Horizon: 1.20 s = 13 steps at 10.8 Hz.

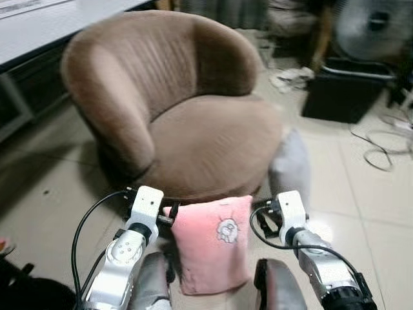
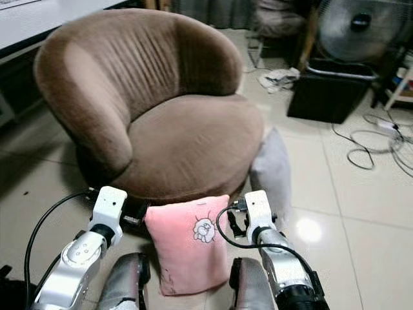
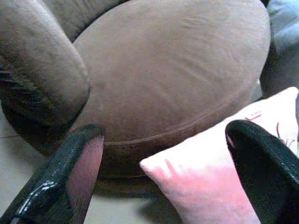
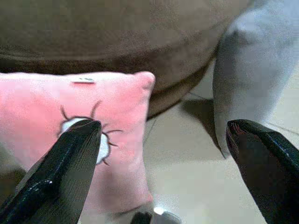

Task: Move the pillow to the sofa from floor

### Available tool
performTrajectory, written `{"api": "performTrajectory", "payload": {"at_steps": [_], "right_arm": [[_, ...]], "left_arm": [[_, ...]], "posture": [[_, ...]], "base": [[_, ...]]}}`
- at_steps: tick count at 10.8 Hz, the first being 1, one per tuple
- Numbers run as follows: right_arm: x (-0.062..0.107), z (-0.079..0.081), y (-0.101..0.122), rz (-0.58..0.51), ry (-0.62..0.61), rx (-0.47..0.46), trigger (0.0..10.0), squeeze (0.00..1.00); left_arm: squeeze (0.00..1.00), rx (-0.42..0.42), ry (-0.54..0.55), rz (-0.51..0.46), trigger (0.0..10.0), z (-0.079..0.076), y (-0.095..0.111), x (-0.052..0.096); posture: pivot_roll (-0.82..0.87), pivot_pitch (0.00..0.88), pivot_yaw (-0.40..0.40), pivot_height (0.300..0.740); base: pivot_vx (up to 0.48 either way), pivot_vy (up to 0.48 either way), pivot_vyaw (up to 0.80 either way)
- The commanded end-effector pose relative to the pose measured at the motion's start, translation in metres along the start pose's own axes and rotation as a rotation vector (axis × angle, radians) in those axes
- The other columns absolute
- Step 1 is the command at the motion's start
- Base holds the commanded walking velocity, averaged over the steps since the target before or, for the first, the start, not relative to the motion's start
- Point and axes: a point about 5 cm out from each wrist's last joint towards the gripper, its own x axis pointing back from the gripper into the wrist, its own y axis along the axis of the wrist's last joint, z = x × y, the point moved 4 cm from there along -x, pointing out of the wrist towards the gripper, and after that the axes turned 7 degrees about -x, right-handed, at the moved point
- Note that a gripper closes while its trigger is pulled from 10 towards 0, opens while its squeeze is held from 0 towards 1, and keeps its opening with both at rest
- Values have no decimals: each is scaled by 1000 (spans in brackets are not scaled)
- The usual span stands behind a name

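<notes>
A pink pillow (image 1: 213, 242) with a small cartoon print stands upright between my two arms, just in front of the round brown sofa (image 1: 193, 129). My left gripper (image 3: 163, 140) is open at the pillow's upper left corner, which lies between its fingers (image 3: 79, 168). My right gripper (image 4: 163, 130) is open at the pillow's right edge, with the pillow (image 4: 70, 126) behind one finger and bare floor in the gap. Whether the pillow rests on the floor or is pressed between the arms, I cannot tell.
A grey pillow (image 1: 290, 168) leans against the sofa's right side. A black box (image 1: 345, 93), a fan (image 1: 374, 26) and loose cables (image 1: 381, 152) lie at the back right. A white counter (image 1: 39, 26) runs along the left. My knees (image 1: 277, 287) flank the pink pillow.
</notes>
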Motion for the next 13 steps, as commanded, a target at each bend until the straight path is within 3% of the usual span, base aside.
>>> {"api": "performTrajectory", "payload": {"at_steps": [1,3,5,9,12,13], "right_arm": [[-6,1,8,-18,-10,1,10000,0],[-19,2,7,21,-33,15,10000,0],[-27,10,20,1,-22,-35,10000,0],[-38,22,37,-15,-26,-149,10000,0],[-42,31,45,-4,-51,-205,10000,0],[-43,32,48,-11,-57,-194,10000,0]], "left_arm": [[0,-19,-5,-17,10000,2,5,2],[0,-68,-28,-34,10000,5,11,6],[0,-76,-17,-48,10000,14,13,15],[0,-106,35,-100,10000,28,33,45],[0,-162,88,-99,10000,54,52,70],[0,-158,128,-100,10000,58,58,86]], "posture": [[90,0,17,560],[125,0,28,560],[178,0,28,560],[357,102,12,560],[491,160,40,540],[546,172,40,525]], "base": [[0,0,0],[0,0,0],[0,0,0],[0,0,0],[0,0,0],[0,0,0]]}}
